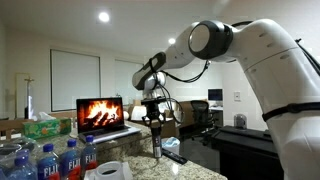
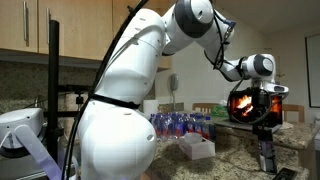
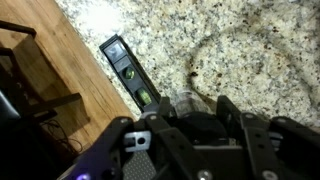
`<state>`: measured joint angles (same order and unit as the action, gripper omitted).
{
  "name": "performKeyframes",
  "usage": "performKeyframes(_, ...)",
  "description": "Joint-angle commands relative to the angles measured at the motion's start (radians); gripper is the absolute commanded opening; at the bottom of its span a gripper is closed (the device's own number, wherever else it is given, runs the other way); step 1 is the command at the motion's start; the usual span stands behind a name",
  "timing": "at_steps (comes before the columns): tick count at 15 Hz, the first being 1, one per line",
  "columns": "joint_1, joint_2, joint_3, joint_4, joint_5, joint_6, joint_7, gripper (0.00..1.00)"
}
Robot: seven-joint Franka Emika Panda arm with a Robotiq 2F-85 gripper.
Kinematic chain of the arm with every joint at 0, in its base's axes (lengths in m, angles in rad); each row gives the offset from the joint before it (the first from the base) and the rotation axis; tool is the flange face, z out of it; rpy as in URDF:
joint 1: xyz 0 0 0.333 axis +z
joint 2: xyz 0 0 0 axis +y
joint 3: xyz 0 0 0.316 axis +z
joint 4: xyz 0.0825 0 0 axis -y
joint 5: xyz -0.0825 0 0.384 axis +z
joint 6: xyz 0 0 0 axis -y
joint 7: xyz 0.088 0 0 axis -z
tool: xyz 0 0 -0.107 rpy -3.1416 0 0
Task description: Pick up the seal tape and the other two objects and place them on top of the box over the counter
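My gripper (image 1: pixel 153 120) hangs over the speckled counter (image 3: pixel 240 40), with its fingers on either side of the lighter top of the slim dark upright cylinder (image 1: pixel 156 142). The cylinder stands on the counter and also shows in an exterior view (image 2: pixel 265 152). In the wrist view the cylinder's top (image 3: pixel 186 102) lies between both fingers of my gripper (image 3: pixel 195 108), and the gripper is closed on it. The flat black elongated item (image 3: pixel 128 70) lies beside it near the counter's edge (image 1: pixel 175 157). The white seal tape roll (image 1: pixel 110 170) lies nearer the camera. A low pale box (image 2: pixel 197 147) sits on the counter.
Blue-labelled water bottles (image 1: pixel 55 160) stand in a group and also show in an exterior view (image 2: pixel 180 123). A laptop showing a fire (image 1: pixel 100 112) and a green tissue box (image 1: pixel 45 128) are behind them. The counter edge drops to a wooden floor (image 3: pixel 50 90).
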<state>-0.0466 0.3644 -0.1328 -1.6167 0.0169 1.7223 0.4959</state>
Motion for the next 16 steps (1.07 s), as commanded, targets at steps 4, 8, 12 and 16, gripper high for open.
performKeyframes(4,0.019,-0.158,0.004,-0.092,-0.032,0.003,-0.002,0.26)
performKeyframes(8,0.041,-0.280,0.043,-0.138,-0.033,-0.019,-0.026,0.26)
performKeyframes(12,0.102,-0.393,0.125,-0.185,-0.024,-0.039,0.002,0.26)
performKeyframes(16,0.182,-0.418,0.240,-0.158,-0.024,-0.064,0.090,0.26)
